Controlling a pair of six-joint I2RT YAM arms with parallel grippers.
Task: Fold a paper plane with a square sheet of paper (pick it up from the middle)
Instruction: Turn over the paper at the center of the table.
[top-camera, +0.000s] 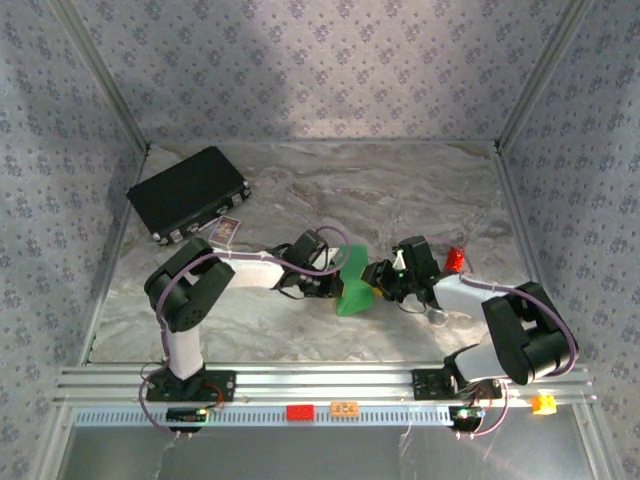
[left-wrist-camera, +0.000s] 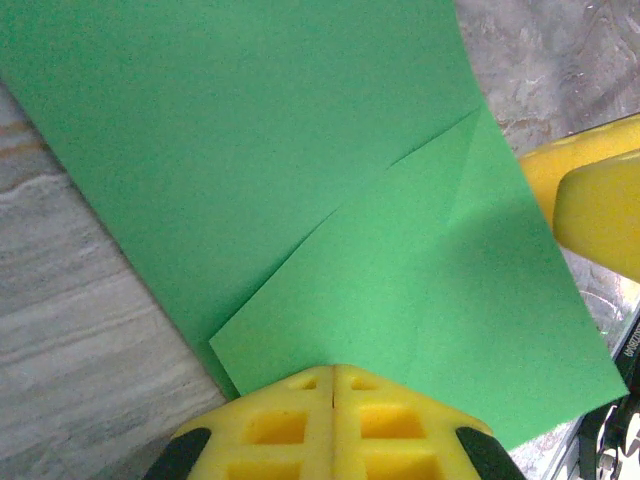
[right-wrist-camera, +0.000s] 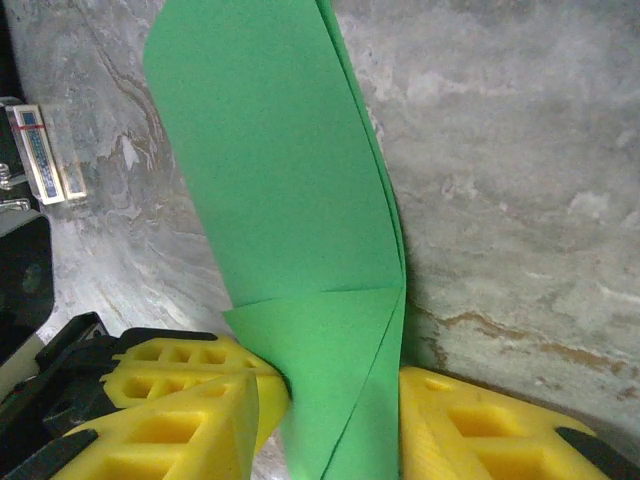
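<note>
Creased bright-green square sheet of paper (top-camera: 354, 290), held roughly flat on the marbled surface (top-camera: 400, 190) well right of the black rectangular case (top-camera: 188, 192): left gripper (left-wrist-camera: 333, 385) clamps its edge, right gripper (right-wrist-camera: 335, 390) stands part-open astride the fold; recommend closing squarely on the crease

Cannot follow the square sheet of paper (left-wrist-camera: 250, 150) past the left wrist view's top border, nor its near edge behind the left hand (left-wrist-camera: 333, 375). Cropped again at the right wrist view's bottom. Cannot read the card (top-camera: 226, 230) overhead.
</note>
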